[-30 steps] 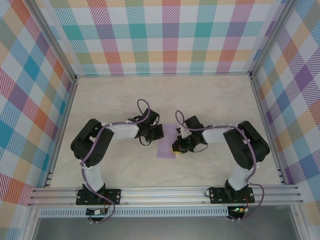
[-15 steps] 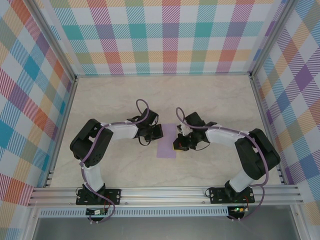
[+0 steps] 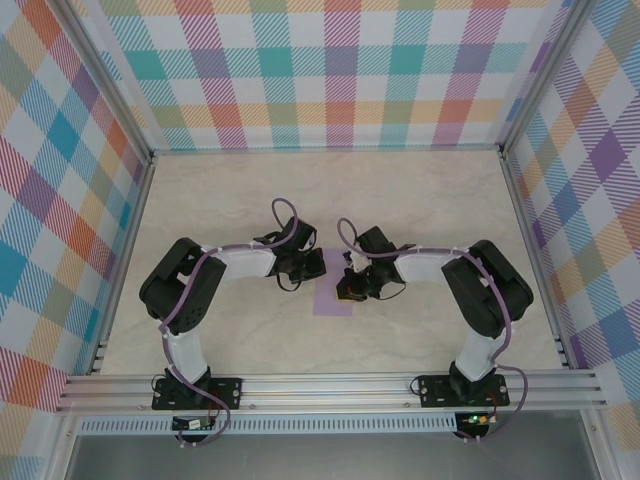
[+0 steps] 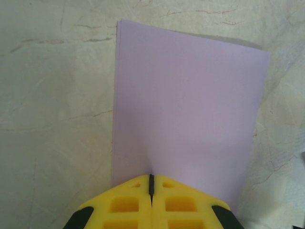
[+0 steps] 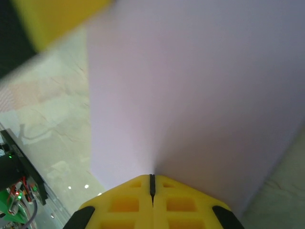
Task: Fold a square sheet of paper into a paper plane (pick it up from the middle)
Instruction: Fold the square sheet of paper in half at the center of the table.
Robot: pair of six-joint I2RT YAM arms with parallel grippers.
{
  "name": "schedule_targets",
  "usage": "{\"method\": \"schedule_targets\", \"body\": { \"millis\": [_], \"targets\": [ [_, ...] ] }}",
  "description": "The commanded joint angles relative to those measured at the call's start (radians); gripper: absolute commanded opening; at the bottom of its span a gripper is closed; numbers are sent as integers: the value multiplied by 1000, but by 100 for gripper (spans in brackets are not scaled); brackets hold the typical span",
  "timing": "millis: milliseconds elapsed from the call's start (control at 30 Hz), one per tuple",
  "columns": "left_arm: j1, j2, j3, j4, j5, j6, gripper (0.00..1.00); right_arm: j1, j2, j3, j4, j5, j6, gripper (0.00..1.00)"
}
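The sheet of paper [image 3: 331, 301] lies near the middle of the surface [image 3: 420, 200], between the two hands. The left hand [image 3: 320, 266] meets its far left edge, and the right hand [image 3: 349, 288] sits over its near right part. The hands are near each other, with the arm bases well apart at the near edge.

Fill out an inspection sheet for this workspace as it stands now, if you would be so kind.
Surface: pale marbled table, flat.
Job's things: lilac paper, a rectangle with one doubled edge, apparently folded in half, lying between the tools.
Clutter: nothing seen.
Grippers: left tool shut, tip at the paper's edge; right tool shut, tip on the paper; whether either pinches it, cannot tell.
Cables: purple cable looped above each wrist, off the paper.
Surroundings: checked walls; aluminium rail at the near edge.
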State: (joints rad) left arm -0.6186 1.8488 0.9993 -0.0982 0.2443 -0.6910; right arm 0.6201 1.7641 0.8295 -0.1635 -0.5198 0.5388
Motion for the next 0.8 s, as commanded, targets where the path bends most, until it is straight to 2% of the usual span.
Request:
{"method": "schedule_targets", "body": {
  "millis": [0,233,367,600,700,767],
  "targets": [
    [30,76,-72,-216,-129,-2,0,6,-26,-76,-20,-17,-24,0],
    [31,81,-74,-213,-136,-5,0,7,-99,-220,-82,-29,-54,0],
    [31,82,-71,-212,-133,-5,0,11,-153,-236,-138,-19,-65,0],
    [29,62,-54,-189,-67,42,0,2,-283,-83,-189,117,-28,0],
    [24,39,8,-171,-27,102,0,-28,-263,-15,-143,166,12,0],
    [15,14,71,-242,-17,134,0,-48,-214,26,-108,176,40,0]
  ]
}}
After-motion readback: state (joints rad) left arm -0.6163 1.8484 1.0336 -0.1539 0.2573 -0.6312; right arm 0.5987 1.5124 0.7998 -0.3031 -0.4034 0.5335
